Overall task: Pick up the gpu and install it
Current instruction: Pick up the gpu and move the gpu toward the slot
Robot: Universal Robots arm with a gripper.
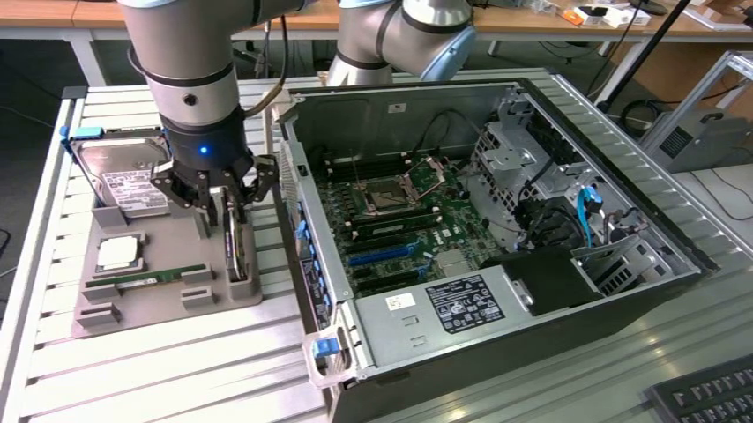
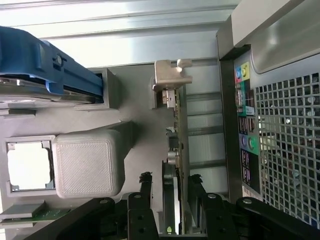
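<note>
Gripper (image 2: 170,186) low over the grey parts tray (image 1: 153,304), jaws part open, one black finger (image 2: 146,192) on either side of the gpu (image 2: 174,145). It straddles the card near one end, a thin gap showing at each face, no clamp seen. Gpu stands on its long edge in a tray slot, along the tray side nearest the computer case (image 1: 495,220). Wrist view has it thin and edge-on, with the silver end bracket (image 2: 171,80) at the end away from the fingers. Other items on the tray: hard drive (image 1: 123,172) with white label and blue clip, propped at the far end; processor (image 1: 118,253) flat in a square recess; memory stick (image 1: 153,278) lying just beside it, toward the near end. A raised grey block (image 2: 85,162) sits between the processor recess and the card. Arm (image 1: 182,53) drops in from the top of the exterior view, a blue light on its wrist. Case lies on its side to the exterior view's right of the tray, panel off, motherboard (image 1: 400,220) exposed with blue slots (image 1: 383,256) toward the near end. Rear panel with coloured ports (image 2: 245,125) and mesh grille (image 2: 290,150) lies close alongside the card, a strip of slatted metal table (image 1: 176,370) between. Keyboard corner (image 1: 706,397) at the lower edge, exterior view's right.
</note>
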